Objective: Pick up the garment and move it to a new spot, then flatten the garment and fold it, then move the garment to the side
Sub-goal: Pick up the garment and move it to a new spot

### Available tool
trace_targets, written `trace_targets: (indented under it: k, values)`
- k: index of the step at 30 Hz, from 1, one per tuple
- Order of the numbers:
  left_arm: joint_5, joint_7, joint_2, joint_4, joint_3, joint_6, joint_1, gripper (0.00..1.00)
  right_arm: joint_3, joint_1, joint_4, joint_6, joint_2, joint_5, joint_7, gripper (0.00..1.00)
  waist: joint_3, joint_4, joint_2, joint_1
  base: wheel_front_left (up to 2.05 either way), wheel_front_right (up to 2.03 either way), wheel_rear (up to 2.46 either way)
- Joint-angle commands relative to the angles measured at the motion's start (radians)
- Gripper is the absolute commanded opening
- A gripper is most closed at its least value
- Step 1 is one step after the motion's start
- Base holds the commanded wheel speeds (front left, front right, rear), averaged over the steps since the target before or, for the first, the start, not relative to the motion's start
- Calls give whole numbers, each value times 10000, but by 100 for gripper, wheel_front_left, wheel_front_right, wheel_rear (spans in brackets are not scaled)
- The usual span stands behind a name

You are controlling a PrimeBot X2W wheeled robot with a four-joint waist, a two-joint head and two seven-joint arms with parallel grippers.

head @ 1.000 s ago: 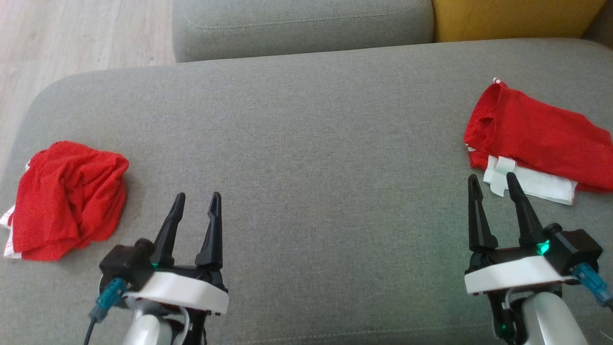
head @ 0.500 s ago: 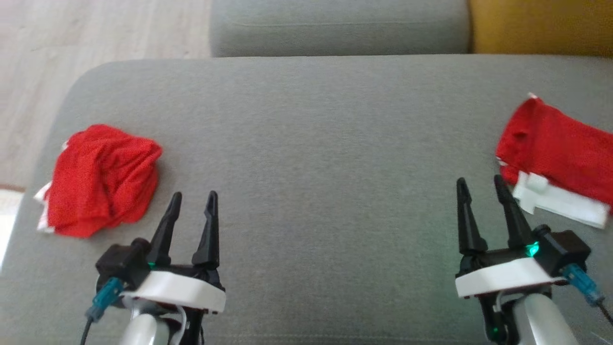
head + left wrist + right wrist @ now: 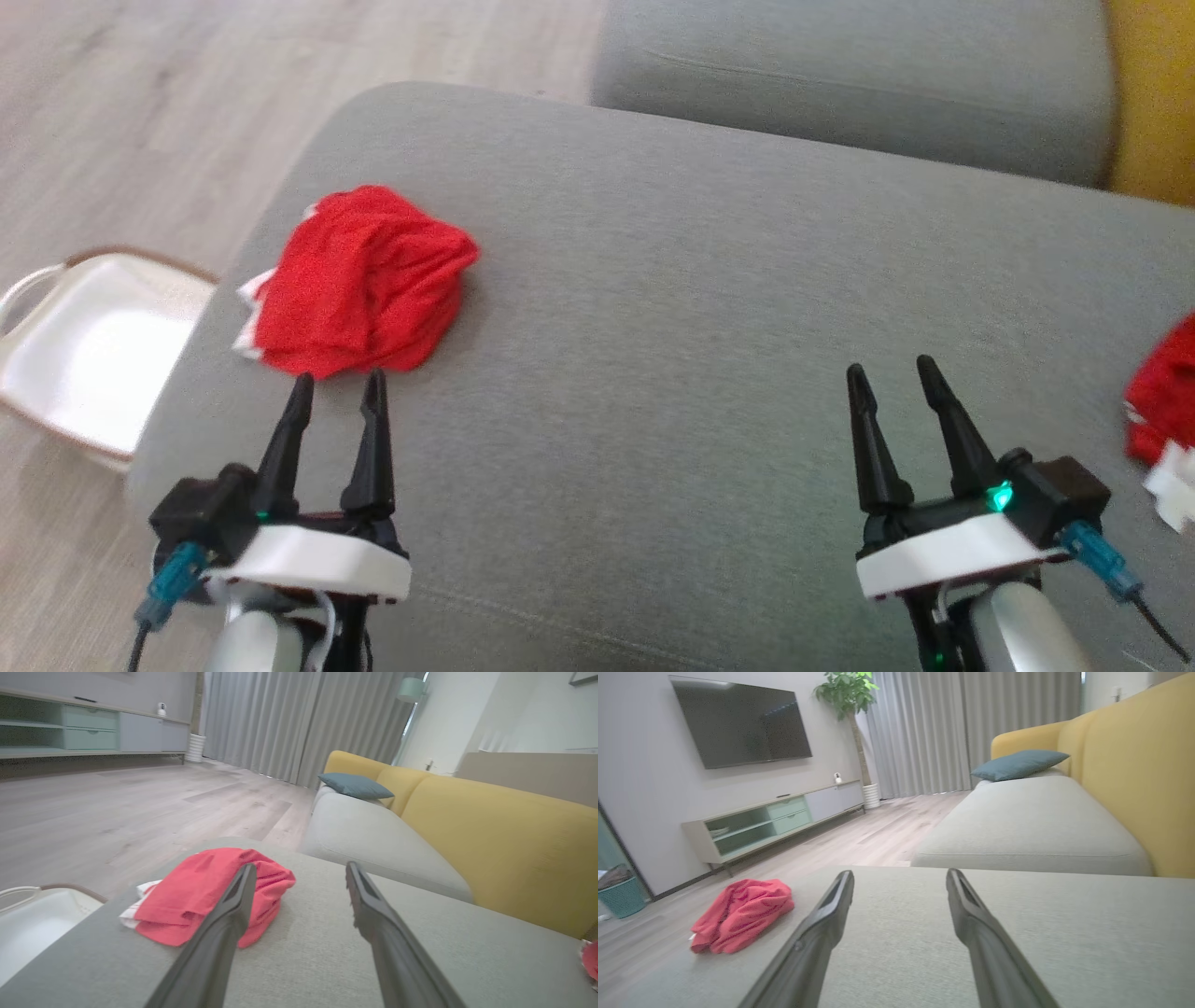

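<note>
Grey sofa seat (image 3: 653, 373) over a pale wood floor (image 3: 140, 112) carried the work. A crumpled red garment (image 3: 359, 280) lay in a heap at the seat's far left corner, white trim showing at its left edge. The left gripper (image 3: 339, 376) hung just short of the heap's near side, its two dark fingers spread wide and holding nothing. The right gripper (image 3: 889, 364) hovered well apart to the right over bare upholstery, fingers equally wide and empty. A second red garment (image 3: 1162, 401) with a white patch sat at the seat's right edge. On the floor left of the seat stood a white basket (image 3: 84, 355). Beyond it ran a yellow sofa back (image 3: 514, 826) with a blue cushion (image 3: 355, 785), grey curtains (image 3: 289, 723) behind.
</note>
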Motion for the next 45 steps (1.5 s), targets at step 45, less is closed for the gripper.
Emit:
trace_targets:
  k: [45]
  values:
    - [522,957,1429,5914,937,-815,-5693,100,-1616,-1864,-2421,19,-22,-2368,702,100,3310,972,-1,0,0,0,0]
